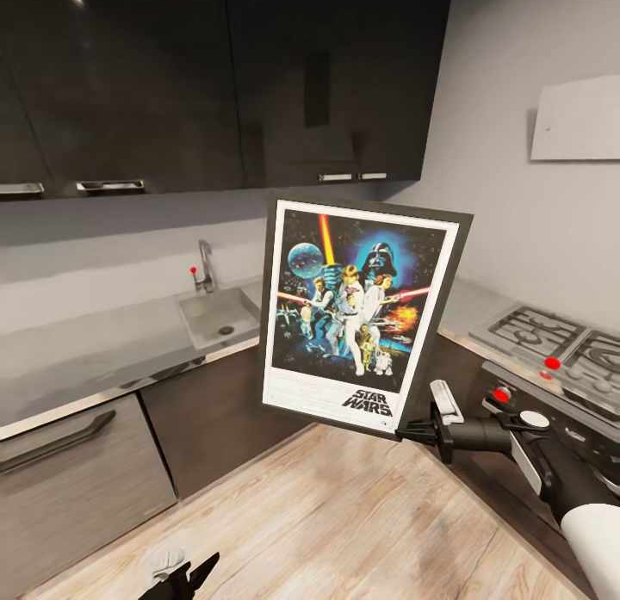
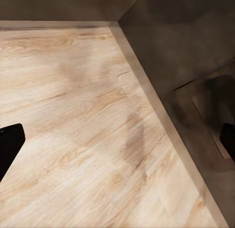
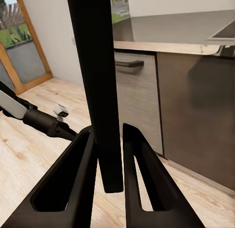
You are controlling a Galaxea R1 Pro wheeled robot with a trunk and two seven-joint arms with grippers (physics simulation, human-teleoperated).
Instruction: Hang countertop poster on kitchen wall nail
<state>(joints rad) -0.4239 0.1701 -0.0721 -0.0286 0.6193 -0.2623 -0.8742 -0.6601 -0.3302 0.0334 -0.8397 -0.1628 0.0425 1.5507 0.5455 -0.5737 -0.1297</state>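
The Star Wars poster (image 1: pixel 357 312) hangs upright in the air in front of the counter corner, slightly tilted, artwork facing me. My right gripper (image 1: pixel 415 429) is shut on its lower right corner. In the right wrist view the poster's dark frame edge (image 3: pixel 95 81) stands pinched between the two fingers (image 3: pixel 73 181) of the right gripper (image 3: pixel 110 174). The glossy kitchen countertop (image 1: pixel 86 359) runs along the left and behind the poster. Low over the wooden floor, my left gripper (image 1: pixel 188 574) is open and holds nothing; its fingertips (image 2: pixel 10 144) show at the frame sides around the left gripper (image 2: pixel 117 142).
A sink (image 1: pixel 217 314) with a faucet (image 1: pixel 206 267) is set in the counter left of the poster. A gas hob (image 1: pixel 551 342) lies at the right. Dark upper cabinets (image 1: pixel 215 83) hang above, with a white hood (image 1: pixel 575 118) on the right wall. Wooden floor (image 1: pixel 344 522) lies below.
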